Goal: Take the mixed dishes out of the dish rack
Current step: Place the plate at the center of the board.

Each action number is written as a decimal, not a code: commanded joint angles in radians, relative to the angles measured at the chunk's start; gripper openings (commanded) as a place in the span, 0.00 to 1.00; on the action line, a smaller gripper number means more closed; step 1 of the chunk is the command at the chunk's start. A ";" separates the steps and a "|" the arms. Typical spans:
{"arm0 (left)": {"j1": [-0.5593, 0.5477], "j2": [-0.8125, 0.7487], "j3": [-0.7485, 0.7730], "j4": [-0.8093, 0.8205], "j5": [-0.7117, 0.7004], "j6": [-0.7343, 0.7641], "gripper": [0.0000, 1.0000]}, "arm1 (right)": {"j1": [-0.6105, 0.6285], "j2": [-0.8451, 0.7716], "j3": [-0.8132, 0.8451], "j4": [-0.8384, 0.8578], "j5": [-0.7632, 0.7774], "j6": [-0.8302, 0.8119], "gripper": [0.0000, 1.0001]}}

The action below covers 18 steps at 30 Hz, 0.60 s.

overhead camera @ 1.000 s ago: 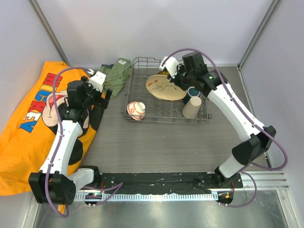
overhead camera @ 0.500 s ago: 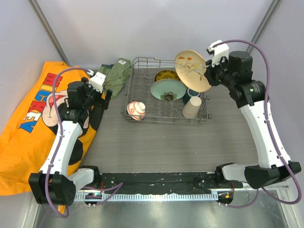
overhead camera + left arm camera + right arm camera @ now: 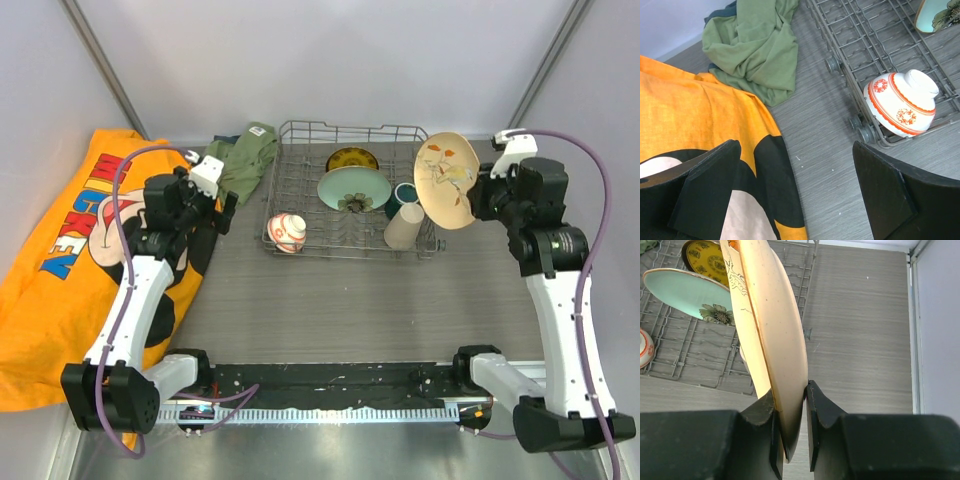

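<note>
Right claw [image 3: 790,405]: shut on the right rim of the cream bird-painted plate [image 3: 772,325], one finger on each face. It is a thin edge pinch with nothing under the plate. The plate stands on edge, tilted a little, in the air over the right end of the dish rack [image 3: 350,125] and the bare table [image 3: 330,300] beside it. It touches neither wire nor table.

Left claw [image 3: 797,195]: jaws wide apart and holding nothing. It hovers over the edge of the orange cloth [image 3: 60,260], just left of the rack. A crumpled green cloth [image 3: 757,45] lies beyond it.

In the rack:
- The pale green plate [image 3: 354,187] is propped in the tines, with the small yellow patterned plate [image 3: 351,158] behind it.
- The dark teal mug [image 3: 404,195] and the beige handleless cup [image 3: 404,226] sit at the right end, close together.
- The small red-orange bowl [image 3: 900,102] lies tipped at the front-left corner, against the wire side.

Step, as I read it: first piece out, mid-carry. One of six is lifted clear and none is set down.

Next move, my judgement:
- Carry the plate right, well clear of the rack wall and the cup.
- Roll the wrist so the plate lies flat, then lower it until its underside meets the table before I open.
- Go slowly on the roll, because a rim grip this narrow may let the plate pivot or slip.

The bowl sits nearest my idle left claw, so it looks like the natural next pick.
</note>
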 commanded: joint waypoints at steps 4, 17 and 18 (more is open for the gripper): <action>-0.004 -0.030 0.002 0.030 0.153 -0.051 0.99 | -0.015 -0.115 -0.016 0.160 -0.084 0.071 0.01; -0.216 0.107 0.278 -0.053 0.485 -0.241 0.90 | -0.013 -0.060 -0.022 0.159 -0.470 0.031 0.01; -0.252 0.133 0.293 -0.053 0.482 -0.250 0.89 | -0.013 -0.058 -0.025 0.159 -0.483 0.028 0.01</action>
